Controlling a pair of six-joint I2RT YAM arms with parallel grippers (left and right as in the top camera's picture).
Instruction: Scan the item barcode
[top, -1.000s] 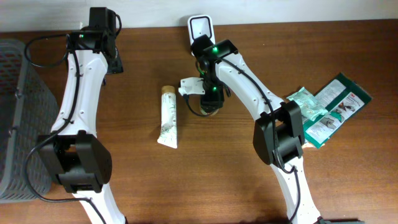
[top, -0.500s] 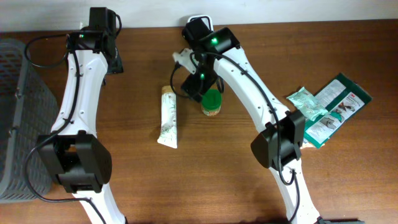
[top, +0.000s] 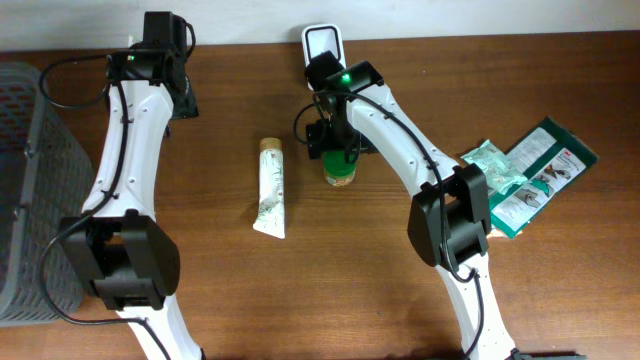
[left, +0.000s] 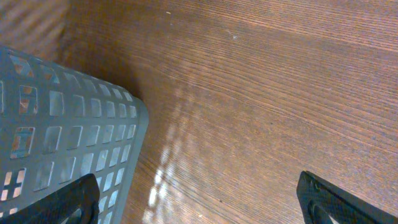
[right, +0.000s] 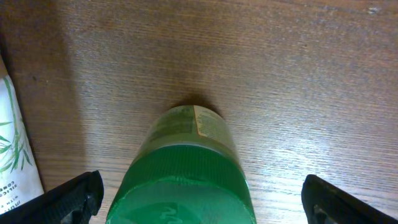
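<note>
A small jar with a green lid stands upright on the wooden table, just in front of the white barcode scanner. My right gripper hovers over the jar's back side. In the right wrist view the green lid fills the space between the widely open fingers, which do not touch it. A yellowish label shows on the jar's side; no barcode can be made out. My left gripper is at the back left, open and empty.
A white tube lies left of the jar. A pale green packet and a dark green flat pack lie at the right. A grey mesh basket stands at the left edge, its corner close under the left wrist.
The right gripper opened and let go of the jar, swung off toward the back left, then came back over it. The jar stays upright. The left arm has not moved.
</note>
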